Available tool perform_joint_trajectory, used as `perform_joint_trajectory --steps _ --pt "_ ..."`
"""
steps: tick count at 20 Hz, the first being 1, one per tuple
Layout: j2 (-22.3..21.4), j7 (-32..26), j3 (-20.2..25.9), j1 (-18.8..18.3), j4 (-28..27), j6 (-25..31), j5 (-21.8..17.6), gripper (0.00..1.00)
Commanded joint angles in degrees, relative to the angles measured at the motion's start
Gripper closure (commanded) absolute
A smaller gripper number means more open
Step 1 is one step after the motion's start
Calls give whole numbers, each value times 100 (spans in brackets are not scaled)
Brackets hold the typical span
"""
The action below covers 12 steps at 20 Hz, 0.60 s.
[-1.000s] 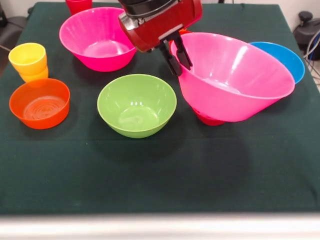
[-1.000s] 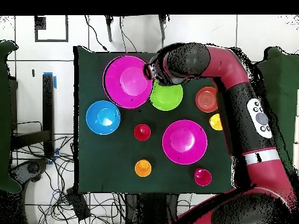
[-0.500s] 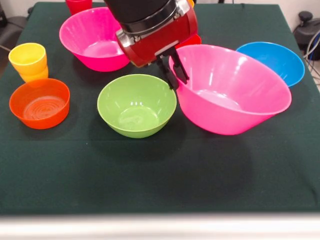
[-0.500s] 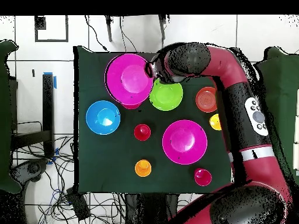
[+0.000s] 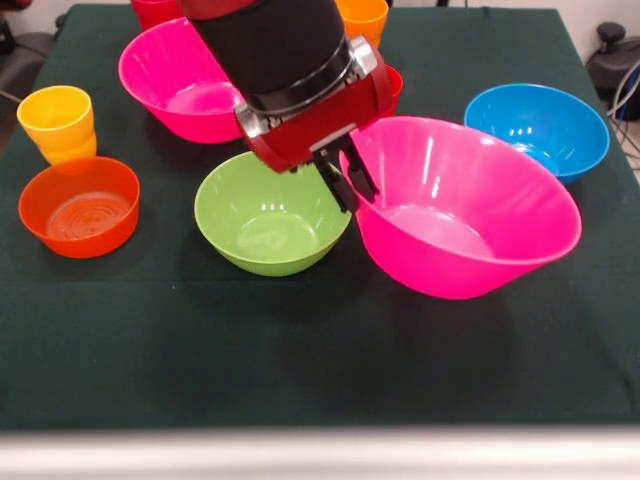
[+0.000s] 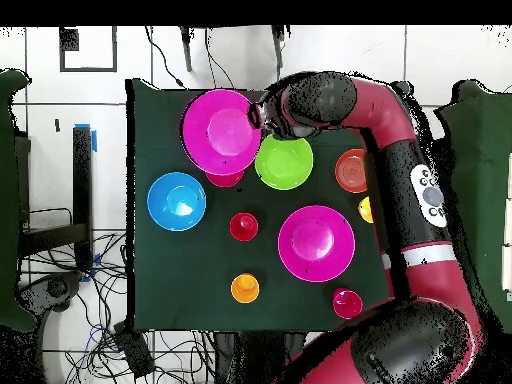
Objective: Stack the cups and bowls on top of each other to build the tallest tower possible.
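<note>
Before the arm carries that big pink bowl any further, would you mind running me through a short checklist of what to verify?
1. Grip: the gripper pinches the near pink bowl at its rim, one finger inside and one outside. Ok.
2. Bowl attitude: it hangs tilted, opening tipped toward the right in the front view. Not ok for a level stack.
3. Clearance from the green bowl: whether the two rims touch beside the gripper, cannot tell.
4. Something under the held bowl: the overhead view shows a red thing peeking out at its edge. Cannot tell whether they touch.
5. Blue bowl: stands apart from the held bowl. Ok.
</note>
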Motion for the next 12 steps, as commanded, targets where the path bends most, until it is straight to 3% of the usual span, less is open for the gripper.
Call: perform_joint_trajectory --steps 1,12 --pt "600 -2314 -103 360 -1065 207 -593 100" --pt "1093 -2691 -70 765 -2322 726 -638 100"
